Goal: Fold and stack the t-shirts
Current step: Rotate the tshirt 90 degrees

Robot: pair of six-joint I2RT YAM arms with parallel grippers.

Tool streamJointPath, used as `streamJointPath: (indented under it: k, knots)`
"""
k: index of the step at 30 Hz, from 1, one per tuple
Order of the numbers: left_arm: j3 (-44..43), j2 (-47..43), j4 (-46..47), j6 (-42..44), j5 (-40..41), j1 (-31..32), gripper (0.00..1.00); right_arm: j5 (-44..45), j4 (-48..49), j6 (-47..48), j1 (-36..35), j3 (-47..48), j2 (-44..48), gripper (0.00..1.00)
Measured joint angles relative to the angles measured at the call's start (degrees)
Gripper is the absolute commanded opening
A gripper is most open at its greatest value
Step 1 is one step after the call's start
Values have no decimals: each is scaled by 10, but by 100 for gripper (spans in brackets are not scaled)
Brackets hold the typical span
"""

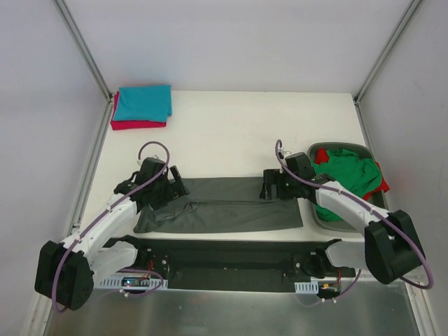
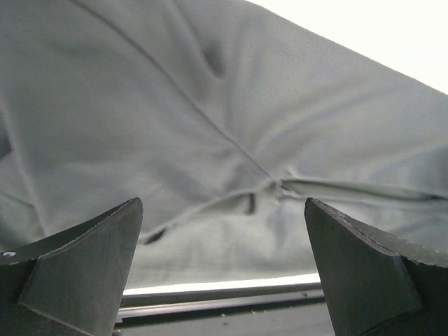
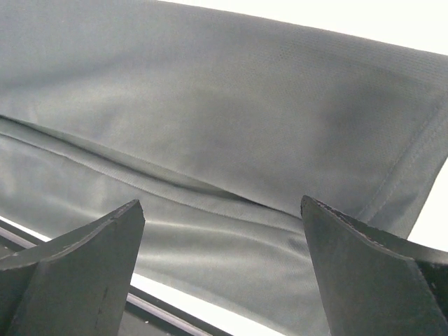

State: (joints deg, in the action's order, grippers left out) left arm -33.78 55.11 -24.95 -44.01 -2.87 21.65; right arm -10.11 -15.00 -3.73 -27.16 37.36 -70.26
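One grey t-shirt [image 1: 224, 206] underneath — left end effector [image 2: 223, 201] spread wide, right end effector [image 3: 222, 201] likewise

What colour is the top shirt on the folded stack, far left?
The top shirt is teal, on a red shirt; best seen in top external.

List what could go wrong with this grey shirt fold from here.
The grey shirt lies bunched and creased at its left end under the open left gripper; folding now would likely press those wrinkles in.
At the right end, layers overlap beneath the open right gripper; a pinch may catch only the top layer.
The near hem lies close to the table edge; dragging could pull it off.
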Motion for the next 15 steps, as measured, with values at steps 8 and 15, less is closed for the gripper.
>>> streamJointPath:
  k: [8,15]
  knots:
    - [-9,159,14,-23,39,-30,99,7,22,-4,0,24,-98,96]
    - [-146,326,46,-14,35,-44,99,22,45,-40,0,-13,-61,96]
